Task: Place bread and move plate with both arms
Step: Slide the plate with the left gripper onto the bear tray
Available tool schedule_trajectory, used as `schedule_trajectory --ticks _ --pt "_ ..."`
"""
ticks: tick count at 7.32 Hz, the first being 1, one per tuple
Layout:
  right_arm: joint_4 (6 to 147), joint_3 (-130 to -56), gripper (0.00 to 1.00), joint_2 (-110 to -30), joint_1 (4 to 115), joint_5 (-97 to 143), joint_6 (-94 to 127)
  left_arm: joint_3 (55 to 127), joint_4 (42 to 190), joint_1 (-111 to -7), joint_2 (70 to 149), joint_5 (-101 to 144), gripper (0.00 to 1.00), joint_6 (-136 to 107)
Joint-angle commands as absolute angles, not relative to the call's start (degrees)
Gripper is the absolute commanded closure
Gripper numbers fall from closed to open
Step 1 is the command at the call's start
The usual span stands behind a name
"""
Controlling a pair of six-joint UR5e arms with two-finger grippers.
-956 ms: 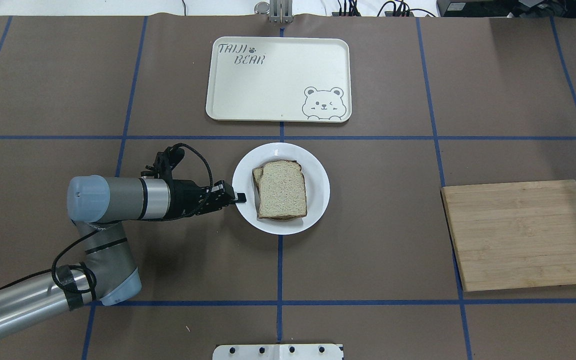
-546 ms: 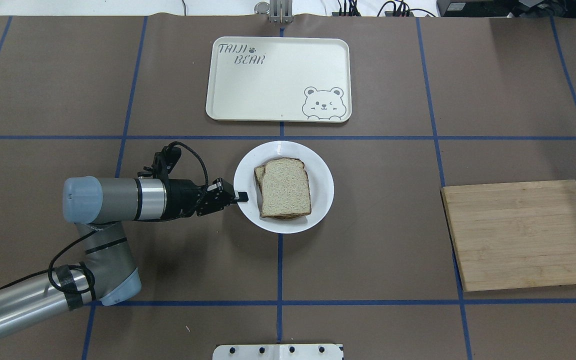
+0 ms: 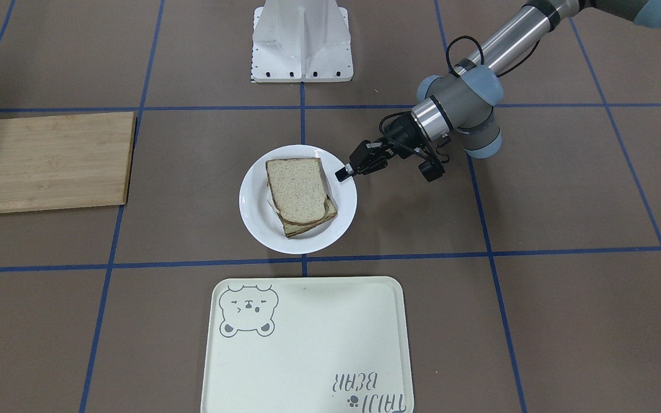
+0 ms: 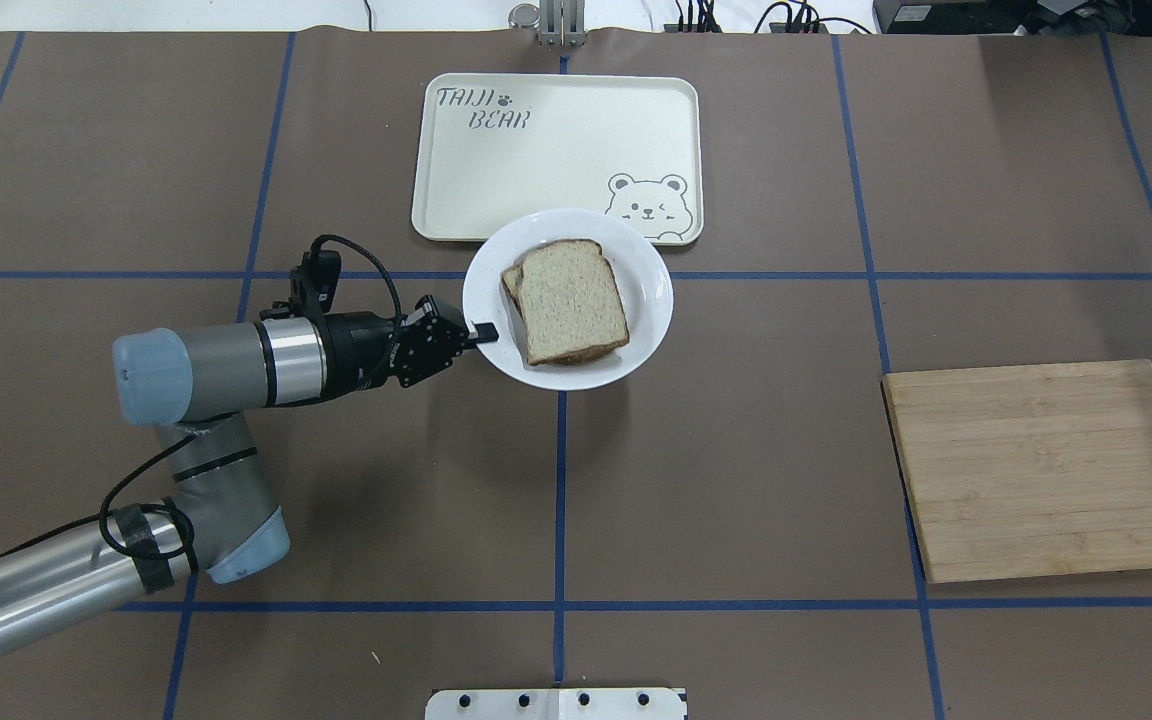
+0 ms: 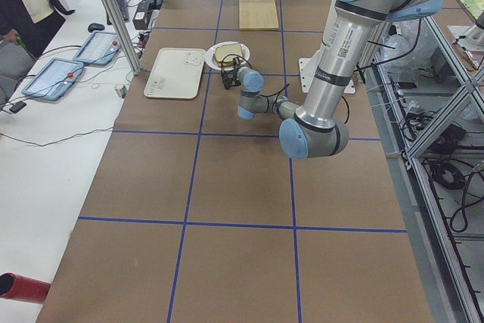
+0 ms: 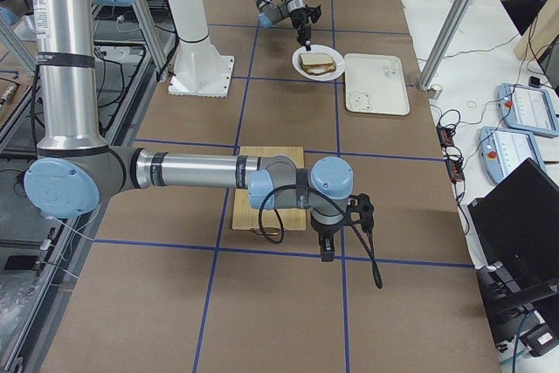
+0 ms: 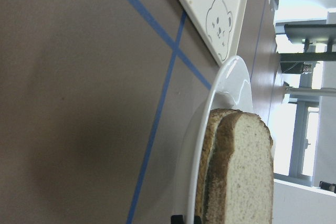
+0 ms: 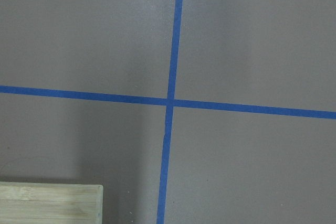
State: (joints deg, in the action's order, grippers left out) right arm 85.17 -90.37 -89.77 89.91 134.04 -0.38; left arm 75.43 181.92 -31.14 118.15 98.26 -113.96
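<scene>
— Start at the robot's edge of the table (image 4: 736, 480). What comes first?

— The left arm (image 4: 226, 368). It enters at the near left corner, bends at the elbow, and stretches roughly level toward the middle.

— And on the other side?

— A wooden cutting board (image 4: 1046, 470) lies against the right edge. The right arm (image 6: 201, 170) reaches across it. The right gripper (image 6: 326, 255) points down just past the board, toward the table's right end. It shows only small in the side view, so I cannot tell whether its fingers are apart or together.

— Further out, then. What is the left hand doing?

— The left gripper (image 4: 484, 332) is clamped on the plate (image 4: 648, 300), pinching the rim on the side facing the left edge (one black finger lies on top of the rim, the other is hidden underneath).

— Where is the plate?

— About midway between the left and right edges, past the centre toward the far edge. It looks raised off the surface, and the left wrist view shows a soft shadow on the paper beneath it.

— The bread?

— The bread (image 4: 573, 314) lies flat on the plate, plain face up. It is stacked on a second slice (image 4: 511, 285) that peeks out on the gripper's side.

— And beyond?

— A cream bear-print tray (image 4: 556, 150) sits by the far edge. From overhead the plate's far rim overlaps the tray's near edge. From the front there is a gap between them.
</scene>
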Motion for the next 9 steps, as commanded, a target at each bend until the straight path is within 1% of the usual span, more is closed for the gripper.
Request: schedule_trajectory --ticks 1,3,4,5,7,9 --pt "85.17 -90.35 0.00 -89.74 89.91 134.03 -0.35 75.06 172.70 -34.62 122.14 93.27 1.00 -116.80" --pt "85.17 -90.35 0.00 -89.65 89.91 133.95 -0.09 73.49 160.98 -35.77 127.86 86.43 1.00 -122.05" --pt "85.17 -90.26 0.00 -89.56 89.91 133.86 -0.09 68.87 157.88 -36.03 131.45 83.18 1.00 -125.39" --pt "85.17 -90.18 0.00 -89.47 89.91 133.77 -0.09 63.77 156.89 -36.04 134.09 81.40 1.00 -125.94" --pt "85.17 -90.18 0.00 -89.47 89.91 133.86 -0.09 56.12 156.53 -35.86 137.09 79.64 1.00 -126.04" --pt "85.17 -90.18 0.00 -89.65 89.91 133.86 -0.17 53.54 155.66 -34.38 138.68 78.93 1.00 -125.86"
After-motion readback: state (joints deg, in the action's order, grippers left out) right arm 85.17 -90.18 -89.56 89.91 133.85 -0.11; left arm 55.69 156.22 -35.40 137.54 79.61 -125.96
